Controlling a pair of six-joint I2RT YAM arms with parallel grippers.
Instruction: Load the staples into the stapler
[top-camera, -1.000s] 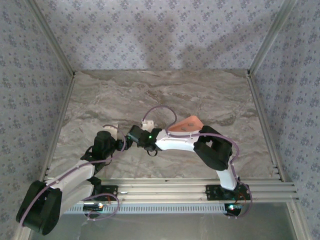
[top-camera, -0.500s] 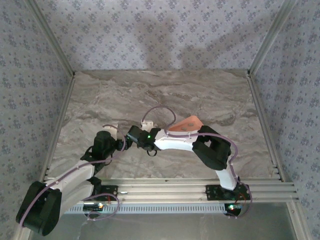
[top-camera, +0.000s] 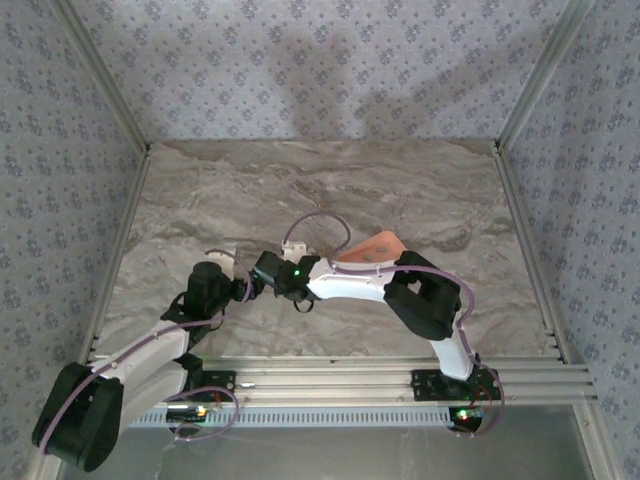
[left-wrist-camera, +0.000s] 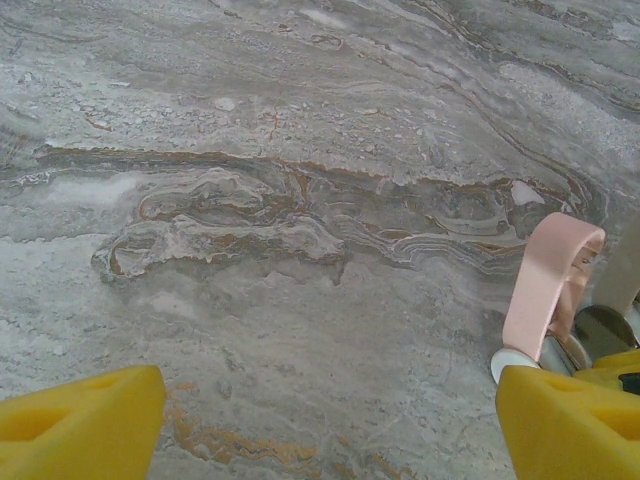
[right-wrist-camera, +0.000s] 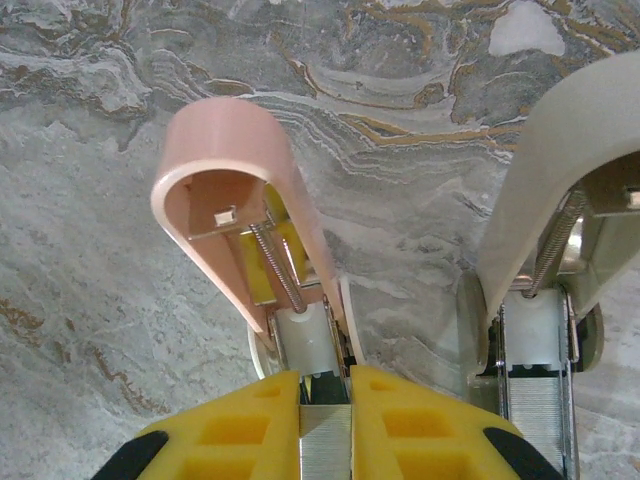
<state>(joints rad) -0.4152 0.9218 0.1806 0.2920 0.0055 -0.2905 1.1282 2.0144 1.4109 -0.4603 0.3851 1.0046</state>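
A pink stapler (right-wrist-camera: 215, 150) stands open in the right wrist view, its lid flipped up, with the spring and white pusher bare. My right gripper (right-wrist-camera: 325, 395) is shut on a grey strip of staples (right-wrist-camera: 325, 452), whose front end sits right at the rear of the stapler's channel. In the left wrist view the pink stapler's lid (left-wrist-camera: 552, 280) rises just beyond the right finger. My left gripper (left-wrist-camera: 325, 425) is open wide over bare table. From above, the right gripper (top-camera: 263, 272) and left gripper (top-camera: 238, 288) meet at the table's near left.
A second, cream stapler (right-wrist-camera: 560, 170) stands open just right of the pink one, with staples lying in its channel. A salmon-pink tray (top-camera: 378, 246) peeks out behind the right arm. Aluminium rails border the marble table (top-camera: 300, 190).
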